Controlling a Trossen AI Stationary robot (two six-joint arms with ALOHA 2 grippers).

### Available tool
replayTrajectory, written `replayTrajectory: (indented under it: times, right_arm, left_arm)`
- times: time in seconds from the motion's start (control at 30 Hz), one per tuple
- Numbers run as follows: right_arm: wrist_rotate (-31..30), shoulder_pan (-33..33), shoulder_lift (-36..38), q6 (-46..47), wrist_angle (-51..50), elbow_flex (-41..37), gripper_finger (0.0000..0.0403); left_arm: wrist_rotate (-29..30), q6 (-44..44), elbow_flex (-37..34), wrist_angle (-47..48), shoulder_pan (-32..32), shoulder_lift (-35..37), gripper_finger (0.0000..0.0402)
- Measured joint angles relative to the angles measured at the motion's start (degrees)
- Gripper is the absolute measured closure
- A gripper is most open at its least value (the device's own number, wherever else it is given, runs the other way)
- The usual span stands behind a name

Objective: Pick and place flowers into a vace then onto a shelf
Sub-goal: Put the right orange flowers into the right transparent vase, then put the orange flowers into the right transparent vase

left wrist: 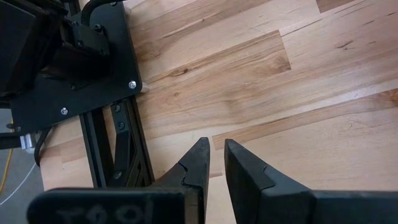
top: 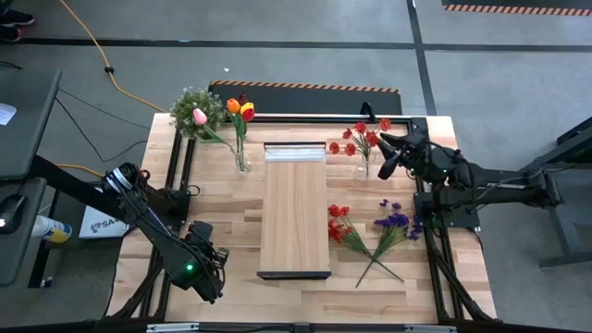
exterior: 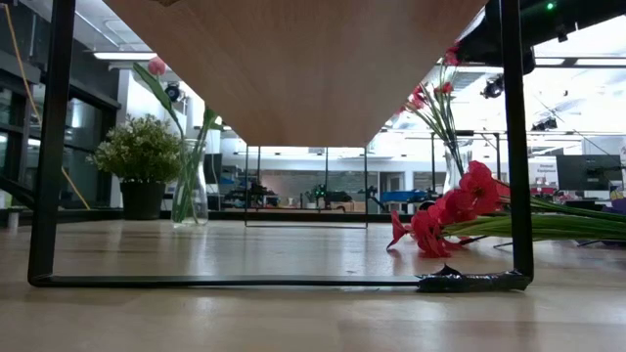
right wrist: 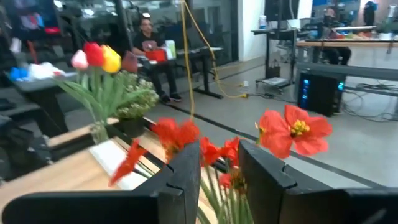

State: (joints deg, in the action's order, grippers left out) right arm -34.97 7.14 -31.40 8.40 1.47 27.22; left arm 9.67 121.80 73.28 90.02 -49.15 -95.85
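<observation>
My right gripper [right wrist: 217, 171] hung over the red-spray vase [top: 364, 166], fingers narrowly apart around upright stems; left gripper [left wrist: 214, 165] idle, nearly shut.

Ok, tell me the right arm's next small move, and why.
Probably draw the right gripper up and back, away from the red spray. Its stems already stand in the right vase, and the jaws look parted around them. More red and purple sprays lie on the table, waiting to be picked.
</observation>
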Motion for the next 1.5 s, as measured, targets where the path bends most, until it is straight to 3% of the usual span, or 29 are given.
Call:
replayTrajectory:
  times: [0.4,0.67,1.23,1.5]
  right_arm:
    - [7.47,-0.02,4.53,-6.44,11.16,0.00,0.0304]
    - [15.81,-0.02,6.74,-7.34,16.41,0.02,0.0304]
    - [37.07,-0.07,11.29,6.82,16.89,0.03,0.0304]
    - [42.32,-0.07,11.59,3.30,12.43,8.35,0.0304]
  left_arm:
    - [0.02,0.00,0.00,0.00,0.00,0.00,0.0316]
    - [0.02,0.00,0.00,-0.02,0.00,0.00,0.0316]
    - [0.35,0.00,0.02,-0.02,0.00,0.00,0.0316]
    - [0.48,0.00,0.02,-0.04,0.00,0.00,0.0316]
